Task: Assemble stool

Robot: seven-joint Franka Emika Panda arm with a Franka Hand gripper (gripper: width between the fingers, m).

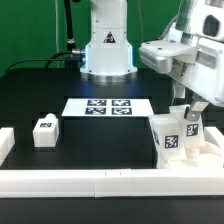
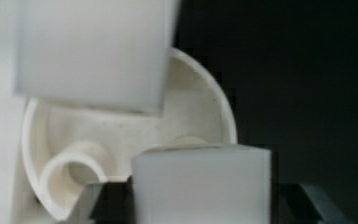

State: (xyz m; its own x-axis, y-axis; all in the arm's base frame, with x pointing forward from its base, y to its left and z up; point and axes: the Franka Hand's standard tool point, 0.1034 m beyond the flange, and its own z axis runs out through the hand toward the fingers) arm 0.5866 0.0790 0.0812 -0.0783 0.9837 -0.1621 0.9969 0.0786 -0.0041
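In the exterior view my gripper [image 1: 189, 116] is low at the right, shut on a white tagged leg [image 1: 193, 128] that stands over the round seat [image 1: 208, 149]. A second leg [image 1: 168, 138] stands upright on the seat just to the exterior view's left. A third leg [image 1: 44, 131] lies loose on the table at the left. In the wrist view my gripper [image 2: 215, 204] holds the leg [image 2: 201, 180] between dark fingers [image 2: 112, 203]. The ribbed underside of the seat [image 2: 137, 135] lies behind it, and the other leg [image 2: 94, 50] stands beyond.
The marker board [image 1: 106, 105] lies flat at the table's middle. Long white border bars [image 1: 90, 181] run along the front, with a short one at the left [image 1: 5, 145]. The arm's base [image 1: 107, 50] stands at the back.
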